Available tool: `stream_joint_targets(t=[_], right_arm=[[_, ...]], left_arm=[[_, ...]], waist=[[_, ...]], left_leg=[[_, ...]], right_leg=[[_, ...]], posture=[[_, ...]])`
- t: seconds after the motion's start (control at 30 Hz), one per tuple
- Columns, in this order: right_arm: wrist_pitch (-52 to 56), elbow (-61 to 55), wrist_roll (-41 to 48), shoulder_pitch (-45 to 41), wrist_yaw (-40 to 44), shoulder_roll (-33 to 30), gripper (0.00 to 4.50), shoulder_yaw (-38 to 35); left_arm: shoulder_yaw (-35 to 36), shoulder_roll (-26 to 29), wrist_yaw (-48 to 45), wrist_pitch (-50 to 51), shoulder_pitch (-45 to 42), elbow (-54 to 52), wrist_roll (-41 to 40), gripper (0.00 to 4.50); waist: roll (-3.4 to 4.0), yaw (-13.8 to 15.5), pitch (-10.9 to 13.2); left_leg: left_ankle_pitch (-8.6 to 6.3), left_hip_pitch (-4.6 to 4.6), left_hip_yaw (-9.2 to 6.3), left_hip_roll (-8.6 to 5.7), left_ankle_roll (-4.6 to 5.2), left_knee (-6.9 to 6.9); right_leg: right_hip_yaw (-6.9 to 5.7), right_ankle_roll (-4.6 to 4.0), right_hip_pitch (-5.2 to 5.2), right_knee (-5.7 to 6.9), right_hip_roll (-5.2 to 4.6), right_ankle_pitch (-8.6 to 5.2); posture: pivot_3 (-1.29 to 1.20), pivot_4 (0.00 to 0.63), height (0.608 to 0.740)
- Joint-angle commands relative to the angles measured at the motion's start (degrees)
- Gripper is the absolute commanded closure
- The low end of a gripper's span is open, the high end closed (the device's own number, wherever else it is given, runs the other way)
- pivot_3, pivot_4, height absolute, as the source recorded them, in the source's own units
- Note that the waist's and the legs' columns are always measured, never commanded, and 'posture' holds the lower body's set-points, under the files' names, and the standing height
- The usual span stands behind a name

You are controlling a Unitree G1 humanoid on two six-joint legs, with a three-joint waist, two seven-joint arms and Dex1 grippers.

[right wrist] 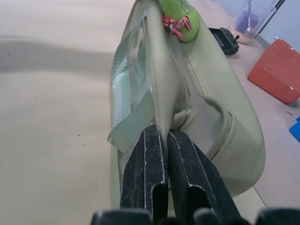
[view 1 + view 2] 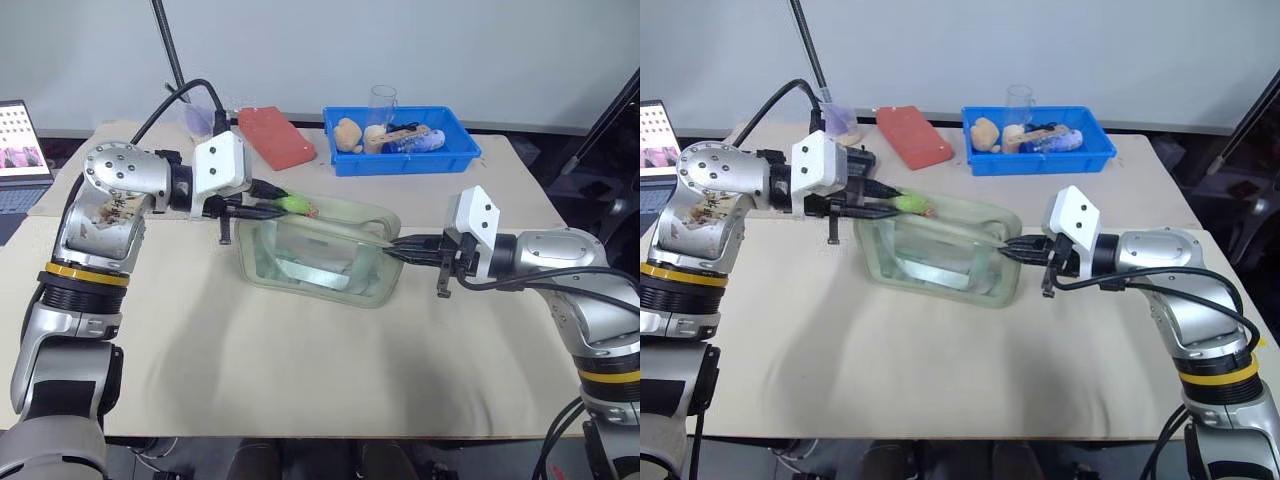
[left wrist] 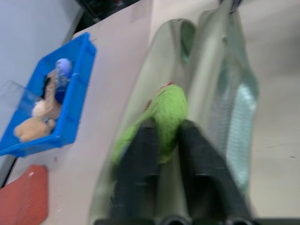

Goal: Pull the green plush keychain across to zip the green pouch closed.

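The pale green pouch (image 2: 372, 214) lies in the middle of the table, its zipper running along the top. At the pouch's left end, the green plush keychain (image 2: 293, 206) sits between the fingers of my left gripper (image 2: 275, 208). The left wrist view shows the fuzzy keychain (image 3: 168, 110) pinched between the two black fingers (image 3: 140, 154). My right gripper (image 2: 392, 247) is shut on the fabric at the pouch's right end. In the right wrist view its fingers (image 1: 145, 159) clamp the pouch's (image 1: 211, 108) edge, and the keychain (image 1: 180, 14) lies at the far end.
A blue bin (image 2: 405, 162) with tan plush lumps and a clear cup stands behind the pouch. A flat red case (image 2: 277, 137) lies to its left. A laptop (image 2: 20, 140) sits at the table's far left corner, and a small cup (image 2: 838, 120) stands near the red case.
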Motion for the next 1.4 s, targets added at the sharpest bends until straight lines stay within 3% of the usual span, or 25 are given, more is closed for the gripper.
stream_joint_targets(t=[0.03, 0.13, 0.2, 0.53, 0.63, 0.9, 1.3, 1.33, 1.4], right_arm=[[-1.96, -1.05, -0.09, -0.7, 0.47, -0.13, 4.5, -0.89], [-1.98, -1.08, -0.05, -0.6, 0.55, -0.14, 4.5, -0.91], [-1.91, -1.18, 0.03, -0.55, 0.6, -0.16, 4.5, -0.98], [-1.04, -2.07, 0.25, -0.65, 1.15, -0.69, 4.5, -1.34], [-1.04, -1.97, 0.1, -0.79, 1.19, -0.78, 4.5, -1.25], [-0.26, -1.08, -0.58, -1.47, 1.02, -1.05, 4.5, -0.91], [4.01, -1.02, 2.29, -4.73, 0.51, -5.94, 0.29, -5.98], [4.97, -2.21, 3.12, -6.29, -0.39, -4.92, 0.02, -5.53], [6.47, -4.18, 3.88, -9.42, -2.94, -1.63, 0.02, -3.73]], left_arm=[[2.35, 2.69, -1.46, 0.77, -0.9, -0.51, -0.56, 1.81], [3.07, 4.72, -1.28, 0.13, -0.76, 1.52, 0.52, 0.5], [3.57, 5.46, -0.35, -0.48, -0.56, 3.39, 1.18, 0.03], [5.69, 3.38, 3.16, 1.48, 9.93, 0.93, 0.03, 0.03], [5.5, 2.84, 4.31, -0.12, 11.12, 1.45, 1.14, 0.8], [6.2, 1.86, 4.78, 1.63, 12.57, -1.34, -0.27, 4.41], [6.78, 2.19, 6.36, 4.22, 14.2, -4.41, -0.27, 4.5], [6.75, 2.26, 6.35, 4.24, 14.29, -4.55, -0.17, 4.5], [6.77, 2.34, 6.39, 4.61, 14.35, -4.79, -0.12, 4.5]], waist=[[0.0, -0.04, 0.0], [0.0, -0.03, 0.0], [0.0, -0.02, 0.0], [0.0, 0.0, 0.0], [0.0, 0.02, 0.0], [0.0, 0.04, 0.0], [0.0, 0.09, 0.0], [0.0, 0.04, 0.0], [0.0, -0.38, 0.0]], left_leg=[[0.0, 0.0, 0.0, 0.0, 0.0, 0.0], [0.0, 0.01, -0.01, 0.0, 0.0, 0.0], [0.0, 0.01, -0.01, 0.01, 0.0, 0.0], [0.0, 0.0, 0.01, 0.01, 0.0, 0.02], [0.0, 0.0, 0.01, 0.02, 0.0, 0.01], [0.0, 0.0, 0.02, 0.01, 0.0, 0.02], [0.0, 0.0, 0.02, 0.0, 0.0, 0.03], [0.0, 0.01, 0.02, 0.0, 0.0, 0.03], [0.0, 0.07, 0.02, 0.04, 0.0, 0.02]], right_leg=[[0.0, 0.0, 0.0, 0.0, 0.0, 0.0], [0.0, 0.0, -0.01, 0.02, 0.01, -0.01], [0.0, -0.08, -0.01, 0.02, 0.0, -0.06], [0.0, -0.08, -0.01, 0.04, -0.01, -0.07], [0.0, -0.1, -0.03, 0.04, 0.0, -0.08], [0.0, -0.13, -0.03, 0.05, -0.01, -0.09], [0.0, -0.16, -0.02, 0.04, -0.03, -0.1], [0.0, -0.17, -0.02, 0.05, -0.03, -0.1], [0.0, -0.19, -0.03, 0.08, -0.01, -0.1]], posture=[[0.0, 0.15, 0.74], [0.0, 0.15, 0.74], [0.0, 0.15, 0.74], [0.0, 0.15, 0.74], [0.0, 0.15, 0.74], [0.0, 0.15, 0.74], [0.0, 0.15, 0.74], [0.0, 0.15, 0.74], [0.0, 0.15, 0.74]])
